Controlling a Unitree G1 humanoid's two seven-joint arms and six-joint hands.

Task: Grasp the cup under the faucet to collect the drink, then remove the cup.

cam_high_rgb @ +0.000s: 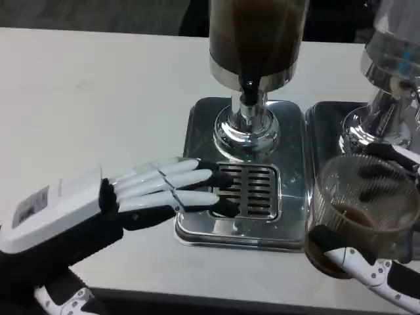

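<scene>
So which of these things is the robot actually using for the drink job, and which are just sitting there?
In the job:
- clear cup, a little brown drink inside, held by the right hand
- dark drink dispenser and its faucet
- drip tray
- left hand, fingers hovering above the tray's grate

Just there:
- second dispenser
- white table

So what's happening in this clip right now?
The right hand holds a clear cup with a little dark drink in the bottom, off to the right of the dispenser and away from its faucet. The left hand hovers with its fingertips above the drip tray grate, holding nothing.
</scene>
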